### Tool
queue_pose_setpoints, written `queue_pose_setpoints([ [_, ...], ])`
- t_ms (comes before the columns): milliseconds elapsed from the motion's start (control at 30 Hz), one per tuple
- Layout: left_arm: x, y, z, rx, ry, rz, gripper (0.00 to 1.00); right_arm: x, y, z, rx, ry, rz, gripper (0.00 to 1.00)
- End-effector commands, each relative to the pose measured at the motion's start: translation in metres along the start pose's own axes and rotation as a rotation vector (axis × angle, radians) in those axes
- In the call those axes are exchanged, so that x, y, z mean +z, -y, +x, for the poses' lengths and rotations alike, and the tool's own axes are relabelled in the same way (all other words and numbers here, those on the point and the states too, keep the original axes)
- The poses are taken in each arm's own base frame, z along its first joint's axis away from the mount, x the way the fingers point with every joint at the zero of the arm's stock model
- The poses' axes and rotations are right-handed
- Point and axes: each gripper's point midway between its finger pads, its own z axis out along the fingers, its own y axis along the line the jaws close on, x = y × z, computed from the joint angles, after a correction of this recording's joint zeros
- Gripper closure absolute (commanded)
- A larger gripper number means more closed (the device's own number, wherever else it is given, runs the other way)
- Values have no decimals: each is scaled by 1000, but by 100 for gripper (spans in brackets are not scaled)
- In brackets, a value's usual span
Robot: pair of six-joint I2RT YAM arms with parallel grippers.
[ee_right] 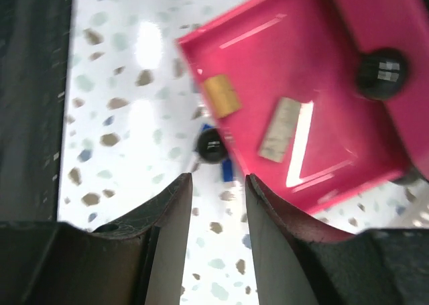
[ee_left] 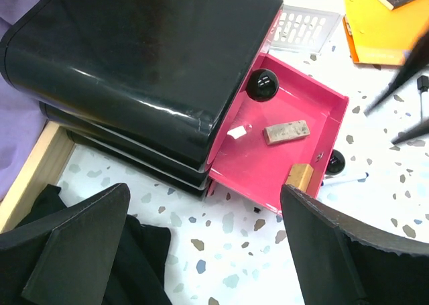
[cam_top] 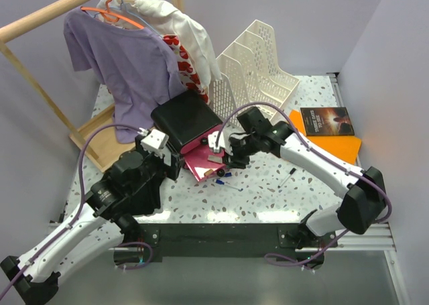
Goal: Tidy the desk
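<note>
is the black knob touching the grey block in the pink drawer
Apart. The left wrist view shows a strip of the bare floor of the pink drawer between the black knob and the grey block.

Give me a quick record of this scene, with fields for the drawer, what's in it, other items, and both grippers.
drawer: pink drawer standing open from the black drawer unit
in drawer: grey block, tan block at the front edge
elsewhere: pen loose on the desk; book on an orange folder
left gripper: open, empty, left of the drawer
right gripper: partly open, empty, over the desk beside the drawer
</note>
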Motion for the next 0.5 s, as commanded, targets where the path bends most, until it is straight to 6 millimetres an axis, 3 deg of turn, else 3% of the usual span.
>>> queue_pose_setpoints([
  [0,4,1,-19,-118,78,-19,0,0,-61,8,-335,121,-278,64],
  [33,5,2,-21,-143,86,-19,0,1,-67,14,-377,121,-311,67],
  [67,6,4,-28,-173,112,-11,0,2,-72,19,-414,117,-338,81],
  [133,9,7,-32,-249,126,-10,0,5,-73,27,-451,98,-357,97],
  [300,16,-1,-46,-414,142,-98,0,26,-46,45,-437,11,-284,100],
  [367,24,-5,-40,-419,98,-145,0,32,-35,57,-443,-46,-244,100],
  [400,25,-6,-47,-442,98,-159,0,38,-27,61,-441,-58,-213,100],
  [467,34,-11,-36,-440,46,-216,0,42,-20,71,-440,-103,-181,100],
])
